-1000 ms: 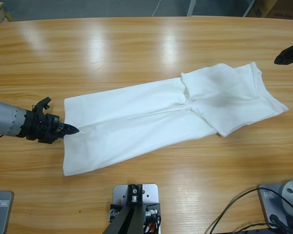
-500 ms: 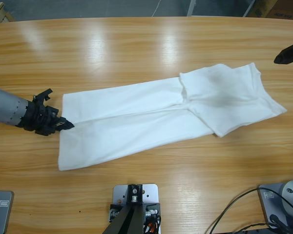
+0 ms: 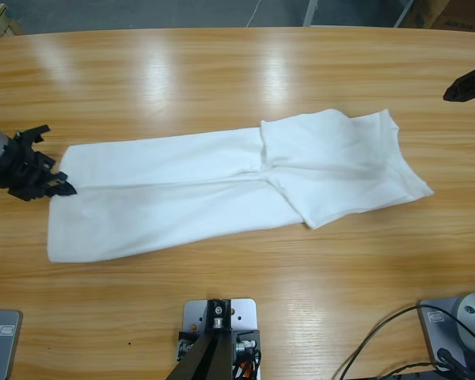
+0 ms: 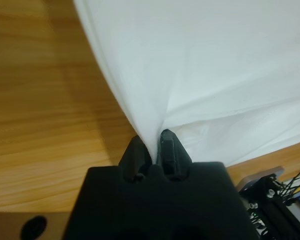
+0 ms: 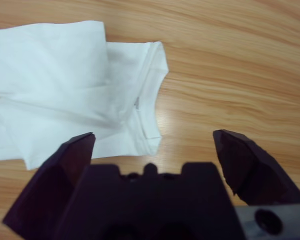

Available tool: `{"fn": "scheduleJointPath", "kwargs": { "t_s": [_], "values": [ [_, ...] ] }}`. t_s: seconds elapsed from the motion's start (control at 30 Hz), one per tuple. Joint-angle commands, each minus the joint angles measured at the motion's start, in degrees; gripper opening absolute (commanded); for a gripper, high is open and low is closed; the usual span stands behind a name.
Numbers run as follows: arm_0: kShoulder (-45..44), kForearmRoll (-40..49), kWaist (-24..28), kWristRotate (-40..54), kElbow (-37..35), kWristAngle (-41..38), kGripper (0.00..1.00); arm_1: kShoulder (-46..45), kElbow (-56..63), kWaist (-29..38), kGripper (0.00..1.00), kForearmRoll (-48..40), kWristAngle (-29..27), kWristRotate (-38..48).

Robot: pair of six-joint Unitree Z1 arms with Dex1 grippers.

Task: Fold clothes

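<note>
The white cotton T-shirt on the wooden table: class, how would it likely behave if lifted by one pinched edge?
The white cotton T-shirt is probably floppy: it bunches into a peak where the left gripper pinches its edge. It likely sags rather than holding shape, since its folded layers lie flat on the wooden table. It probably won't roll or tip.

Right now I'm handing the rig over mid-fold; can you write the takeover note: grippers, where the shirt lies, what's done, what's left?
Left gripper: shut on the hem edge of the plain white cotton T-shirt, at the left end of the long wooden table.
Right gripper: open, empty, clear of the cloth beyond the neck end.
Shirt: flat in a long narrow strip, hem left, neck right, sleeves folded in. It has been dragged left over the last second.
Done: lengthwise narrowing.
Left: probably fold it across its length, then release.
</note>
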Motion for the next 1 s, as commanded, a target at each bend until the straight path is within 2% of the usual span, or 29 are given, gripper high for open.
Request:
{"fn": "scheduleJointPath", "kwargs": {
  "t_s": [0.03,0.2,0.37,0.47,0.53,0.6,0.77,0.9,1.0],
  "values": [
    [3.7,4.0,12.0,3.3,-3.5,2.4,0.000,2.3,0.8,-0.5,0.959,-0.3,1.1,0.5],
    [5.2,6.8,20.3,8.5,-6.4,4.4,0.000,3.1,0.7,-0.6,0.959,-0.6,1.1,0.5],
    [6.0,8.8,23.6,9.9,-8.3,6.3,0.000,3.5,0.7,-0.6,0.959,-0.9,1.2,0.8],
    [5.1,12.6,22.9,10.8,-11.4,6.8,0.000,3.4,0.9,-0.6,0.959,-0.9,1.2,0.8],
    [3.5,15.3,18.3,10.4,-14.0,6.8,0.000,3.3,1.0,-0.7,0.959,-0.9,1.3,0.8],
    [2.8,17.8,11.5,8.4,-17.1,6.7,0.000,3.6,0.9,-0.7,0.959,-1.0,1.9,0.8],
    [4.3,18.9,-2.2,-0.4,-22.1,3.1,0.000,4.5,0.5,-0.7,0.971,-0.9,3.3,0.8],
    [7.1,21.9,-12.2,-5.2,-30.8,1.2,0.000,4.9,1.4,-0.6,0.977,-0.9,3.7,0.2],
    [10.2,24.9,-17.2,-7.1,-37.7,1.0,0.000,5.0,1.9,-0.7,0.977,-1.0,3.9,0.1]
  ]
}}
